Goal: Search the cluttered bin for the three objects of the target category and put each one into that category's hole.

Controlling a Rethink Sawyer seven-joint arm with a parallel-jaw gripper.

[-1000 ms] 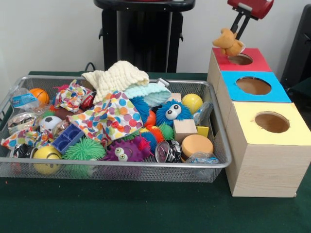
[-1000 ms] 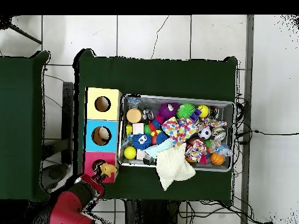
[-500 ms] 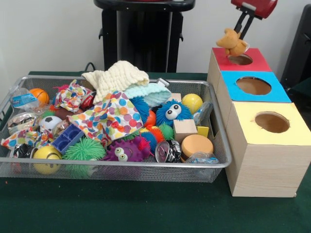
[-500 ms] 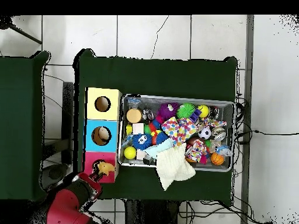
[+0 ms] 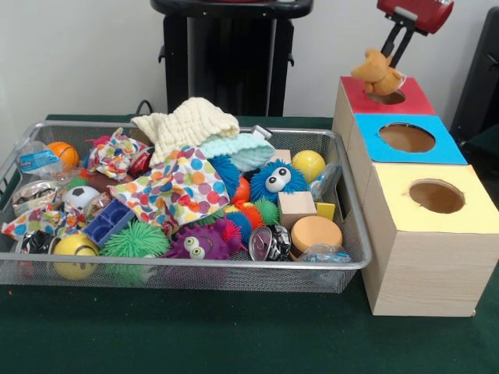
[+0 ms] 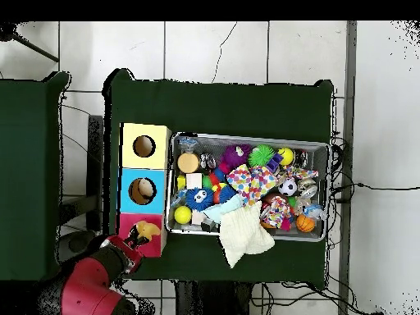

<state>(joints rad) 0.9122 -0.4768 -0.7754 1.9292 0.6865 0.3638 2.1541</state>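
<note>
My gripper (image 5: 387, 64) is shut on a small tan plush toy (image 5: 377, 72) and holds it just above the hole (image 5: 387, 97) of the red-topped box (image 5: 405, 101). In the overhead view the gripper (image 6: 139, 236) and plush toy (image 6: 148, 230) sit over the red box (image 6: 139, 223). The silver wire-mesh bin (image 5: 179, 269) stands to the left, full of toys: a blue fuzzy creature (image 5: 277, 179), a purple fuzzy creature (image 5: 195, 243), a green spiky ball (image 5: 134, 240), yellow balls, cloths and blocks. The bin also shows in the overhead view (image 6: 248, 140).
A blue-topped box (image 5: 409, 139) and a yellow-topped box (image 5: 433, 199) stand in a row in front of the red one. The black pedestal (image 5: 230, 54) rises behind the bin. A white knitted cloth (image 6: 244, 233) hangs over the bin's rim.
The gripper has carried the plush toy slightly rightward in the front view, still over the red box's hole.
</note>
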